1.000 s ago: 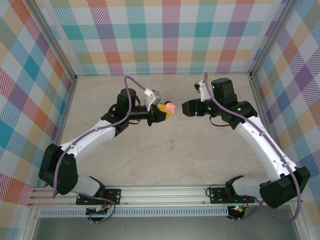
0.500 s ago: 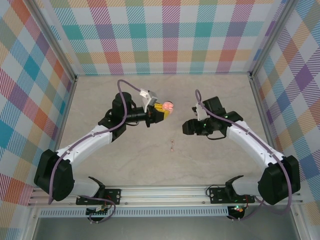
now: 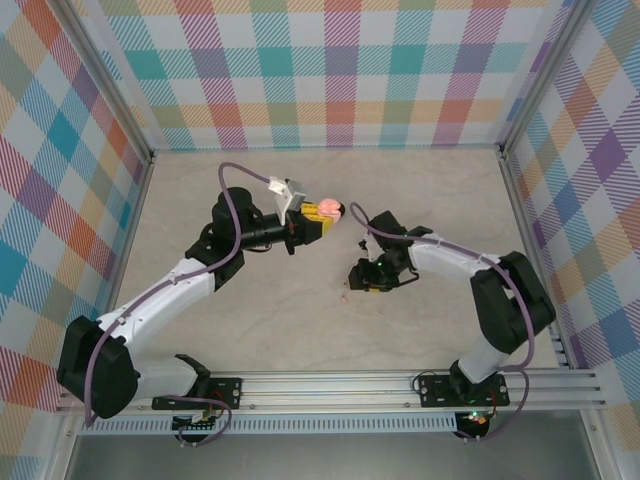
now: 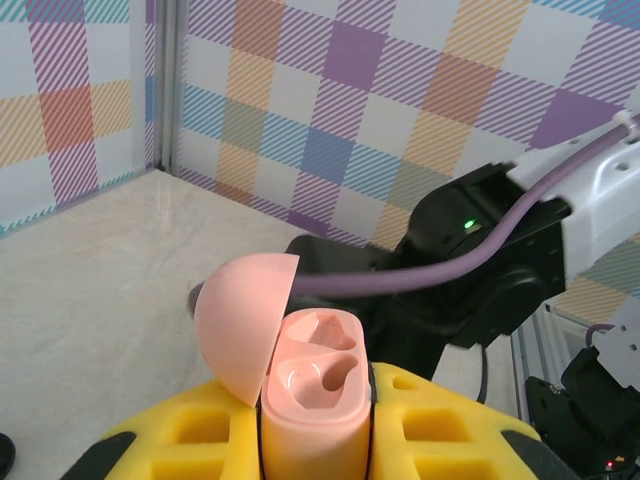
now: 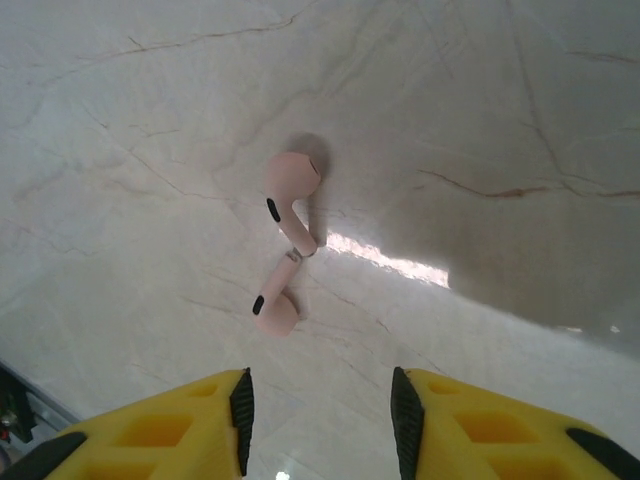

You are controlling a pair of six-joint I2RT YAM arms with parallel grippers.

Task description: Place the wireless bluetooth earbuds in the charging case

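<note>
Wireless bluetooth earbuds (image 5: 292, 190): two pink, stem to stem on the table (image 5: 500, 100). Your right gripper (image 5: 320, 410) hangs over them, half-open, empty; your left gripper (image 3: 315, 224) clamps the open charging case (image 4: 310, 390) nearby.

- Pale pink bud-and-stem earbuds: 2 lay on table, upper earbud (image 5: 292, 205) and lower earbud (image 5: 274, 300).
- Pale marble-patterned tabletop (image 5: 480, 120): 1.
- Pale pink rounded plastic charging case (image 4: 310, 405): 1, with 1 domed lid (image 4: 240, 325) and 2 moulded wells (image 4: 318, 375).
- White robot arms with black joints: 2, left arm (image 3: 160, 290) and right arm (image 3: 450, 262).
- Grippers: 2, left gripper (image 4: 315, 440) and right gripper (image 5: 318, 410).
- Yellow block fingers (image 5: 150, 430): 2 per gripper.
- Purple cables (image 4: 450, 270): 2, 1 per arm.
- Multicolour checked walls (image 3: 330, 70): 3.
</note>
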